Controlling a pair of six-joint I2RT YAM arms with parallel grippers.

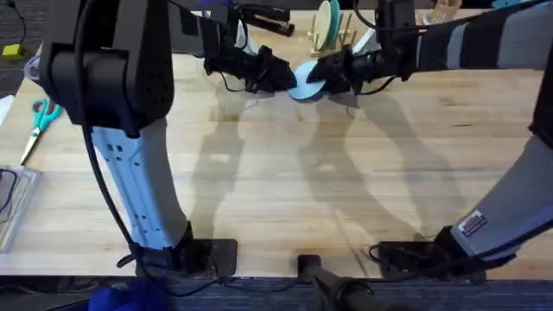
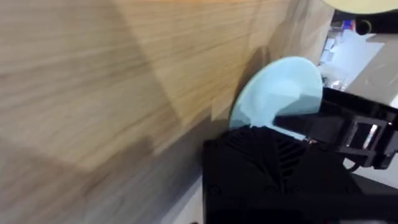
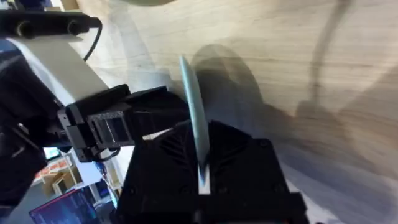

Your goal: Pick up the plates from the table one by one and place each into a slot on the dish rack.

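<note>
Hanging above the far middle of the butcher-block table (image 1: 285, 173), the light blue plate (image 1: 304, 82) is pinched by both the left gripper (image 1: 281, 76) and right gripper (image 1: 327, 73). Behind them, a cream-yellow plate (image 1: 327, 26) stands in the dish rack (image 1: 339, 39). Scissors (image 1: 36, 121) lie at the table's left edge.

Far across the table (image 1: 276, 199), my left gripper (image 1: 281, 76) and my right gripper (image 1: 333, 71) meet near the middle, mine from the left and mine from the right. Between them sits one plate (image 1: 304, 84), raised off the table, its edge clamped in my right fingers (image 3: 205, 155). Just beyond, at the far edge, stands the dish rack (image 1: 341, 41) with two other plates (image 1: 326, 26) upright in slots. At the left edge, nearer to me, lie scissors (image 1: 36, 125).
</note>
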